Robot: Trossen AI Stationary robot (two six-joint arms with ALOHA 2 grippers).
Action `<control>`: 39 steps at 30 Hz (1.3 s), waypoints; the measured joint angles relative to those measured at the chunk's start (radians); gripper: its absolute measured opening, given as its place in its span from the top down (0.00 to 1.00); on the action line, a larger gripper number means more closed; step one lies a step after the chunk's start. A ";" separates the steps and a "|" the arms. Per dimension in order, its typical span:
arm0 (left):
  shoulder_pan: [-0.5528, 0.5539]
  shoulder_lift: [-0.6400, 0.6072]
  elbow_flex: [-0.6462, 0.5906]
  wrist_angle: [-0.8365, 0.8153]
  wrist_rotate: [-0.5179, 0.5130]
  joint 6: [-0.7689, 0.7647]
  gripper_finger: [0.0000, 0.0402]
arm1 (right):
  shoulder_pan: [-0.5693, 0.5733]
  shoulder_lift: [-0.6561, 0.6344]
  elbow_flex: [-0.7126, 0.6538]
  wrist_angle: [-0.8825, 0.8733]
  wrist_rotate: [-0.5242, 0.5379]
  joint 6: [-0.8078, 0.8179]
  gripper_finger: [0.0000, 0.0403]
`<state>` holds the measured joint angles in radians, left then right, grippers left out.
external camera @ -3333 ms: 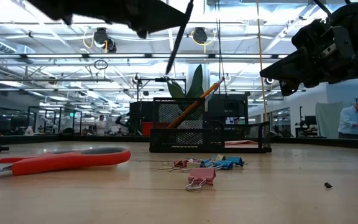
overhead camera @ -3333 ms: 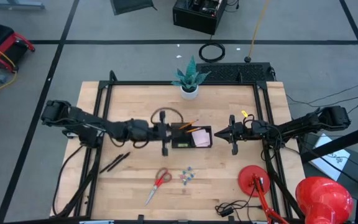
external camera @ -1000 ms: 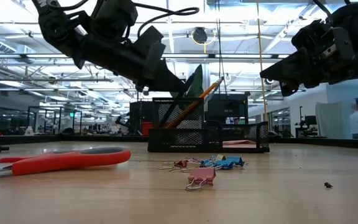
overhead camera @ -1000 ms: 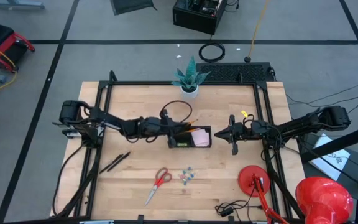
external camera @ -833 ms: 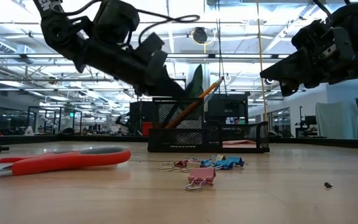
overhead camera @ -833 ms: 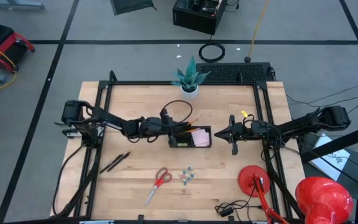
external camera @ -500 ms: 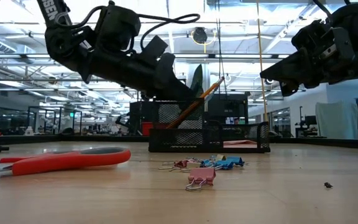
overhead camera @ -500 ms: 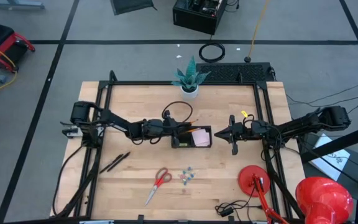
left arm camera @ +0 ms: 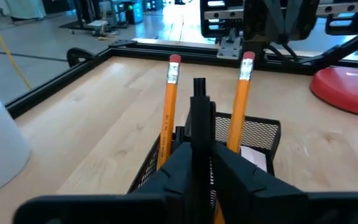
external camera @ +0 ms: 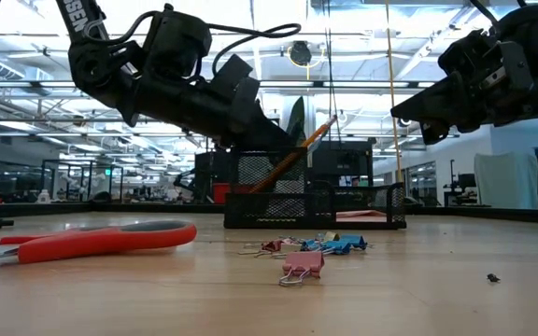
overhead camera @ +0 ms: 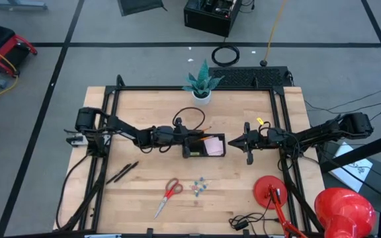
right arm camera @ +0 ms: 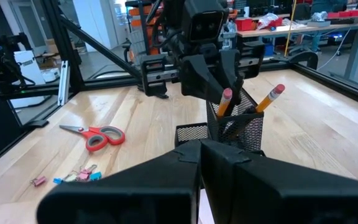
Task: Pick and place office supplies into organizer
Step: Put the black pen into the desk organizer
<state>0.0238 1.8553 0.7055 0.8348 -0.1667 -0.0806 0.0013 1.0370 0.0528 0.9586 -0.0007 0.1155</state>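
The black mesh organizer (overhead camera: 207,154) stands mid-table. Its upright cup holds two orange pencils (left arm camera: 169,106) (left arm camera: 241,93), and a pink sticky-note pad (overhead camera: 211,145) lies in its tray. My left gripper (overhead camera: 189,141) slants down over the cup from the table's left, opening around a black pen (left arm camera: 199,118) that stands between the pencils. My right gripper (overhead camera: 230,141) waits shut to the organizer's right, touching nothing. Red-handled scissors (overhead camera: 169,195), a cluster of small clips (overhead camera: 198,186) and two black pens (overhead camera: 123,172) lie on the table nearer the front. My left gripper has the black pen between its two fingers (left arm camera: 229,168), on the pen's upper shaft (left arm camera: 199,140). The fingers come slanting down from the table's left. The pen stands nearly upright and its lower end goes down into the organizer's cup, hidden by the fingers.
A white plant pot (overhead camera: 202,96) stands behind the organizer. A red lamp base (overhead camera: 270,188) and lamp head (overhead camera: 344,208) sit at the front right beside a coiled cable (overhead camera: 247,221). A tiny yellow tag hangs on my right arm's cable. Black frame rails edge the table.
My left gripper has come down and a little toward the organizer with the black pen, and is still moving slowly. The pen now stands lower, between the two pencils in the cup.
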 joint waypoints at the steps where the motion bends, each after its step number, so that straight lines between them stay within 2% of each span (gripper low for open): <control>1: 0.000 0.000 0.000 0.000 0.003 0.000 0.79 | 0.000 0.000 0.000 0.000 0.000 0.000 0.99; 6: -0.012 -0.021 -0.001 -0.003 -0.004 0.075 0.64 | 0.000 0.000 0.000 0.000 0.000 0.000 0.99; 10: -0.036 -0.082 -0.007 -0.059 -0.059 0.164 0.58 | 0.000 0.000 0.000 0.000 0.000 0.000 0.99; 17: -0.133 -0.314 -0.004 -0.262 -0.181 0.311 0.56 | 0.000 0.000 0.000 -0.004 0.000 0.000 0.99; 24: -0.324 -0.575 -0.004 -0.478 -0.324 0.314 0.56 | 0.000 0.000 0.000 -0.007 0.000 0.002 0.99; 27: -0.407 -0.676 -0.003 -0.669 -0.345 0.190 0.56 | 0.000 0.000 0.000 -0.007 0.000 0.003 0.99; 29: -0.455 -0.729 -0.001 -0.856 -0.387 0.038 0.56 | 0.000 0.000 0.000 -0.007 0.000 0.004 0.99; 32: -0.519 -0.765 -0.002 -1.179 -0.439 -0.282 0.56 | 0.000 0.000 0.000 -0.007 0.000 0.004 0.99; 35: -0.574 -0.750 -0.008 -1.442 -0.431 -0.642 0.56 | 0.000 0.000 0.000 -0.007 0.000 0.004 0.99; 37: -0.601 -0.711 -0.024 -1.516 -0.393 -0.811 0.56 | 0.000 0.000 0.000 -0.007 0.000 0.004 0.99; 39: -0.627 -0.667 -0.042 -1.530 -0.345 -0.880 0.56 | 0.000 0.000 0.000 -0.007 0.000 0.004 0.99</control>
<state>-0.6034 1.1883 0.6637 -0.6948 -0.5121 -0.9602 0.0017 1.0373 0.0526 0.9520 -0.0010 0.1192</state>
